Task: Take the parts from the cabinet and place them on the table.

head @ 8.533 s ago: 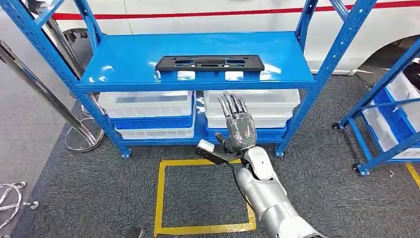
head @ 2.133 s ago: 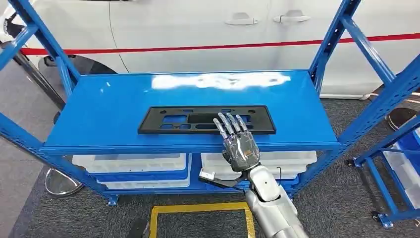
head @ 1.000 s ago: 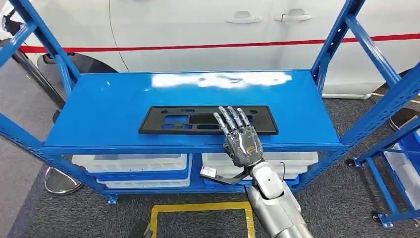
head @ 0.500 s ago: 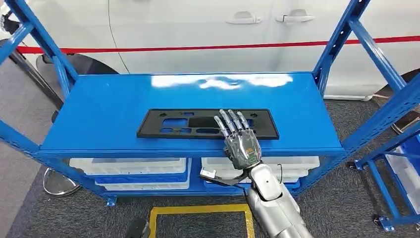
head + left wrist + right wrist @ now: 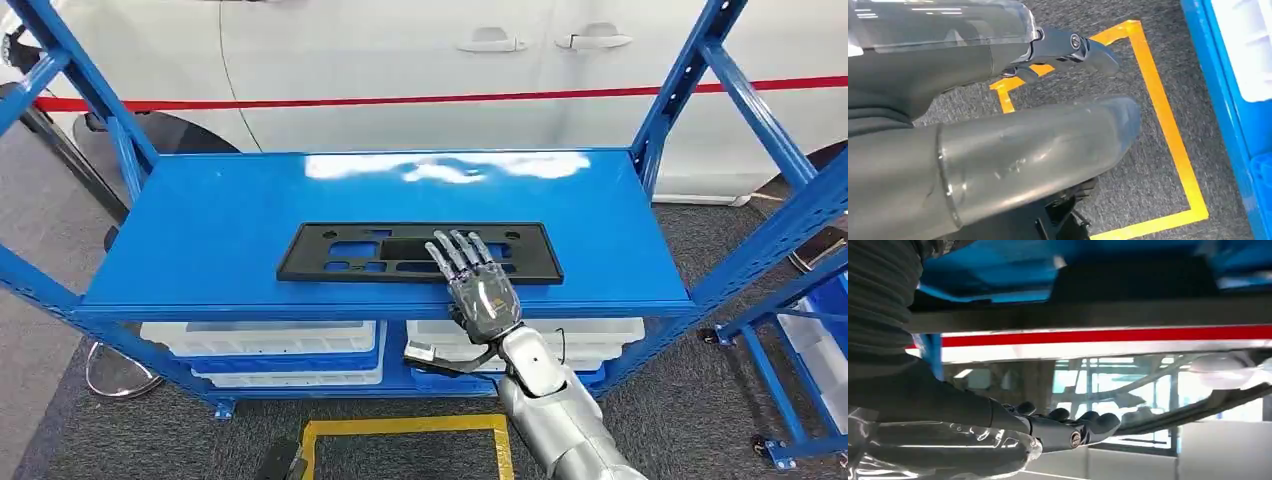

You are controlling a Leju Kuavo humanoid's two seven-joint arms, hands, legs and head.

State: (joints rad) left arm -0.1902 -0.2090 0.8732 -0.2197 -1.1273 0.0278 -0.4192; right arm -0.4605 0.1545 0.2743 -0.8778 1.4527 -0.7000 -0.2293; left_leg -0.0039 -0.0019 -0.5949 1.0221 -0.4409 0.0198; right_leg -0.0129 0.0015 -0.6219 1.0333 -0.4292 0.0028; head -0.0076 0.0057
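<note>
One black part [image 5: 418,252] lies mid-frame on blue shelf [image 5: 220,230] in head view; right hand [image 5: 478,285] over its lower edge, fingers spread, empty. Left wrist view: left hand [image 5: 1058,75] over yellow tape [image 5: 1168,130], fingers loosely apart.

Behind the rack: a white car [image 5: 400,60] with a red stripe [image 5: 420,98] along its side. Below: white bins [image 5: 265,338] on lower shelves. On grey carpet [image 5: 90,430]: a yellow tape square [image 5: 400,428]. At right: another blue rack [image 5: 800,330].
</note>
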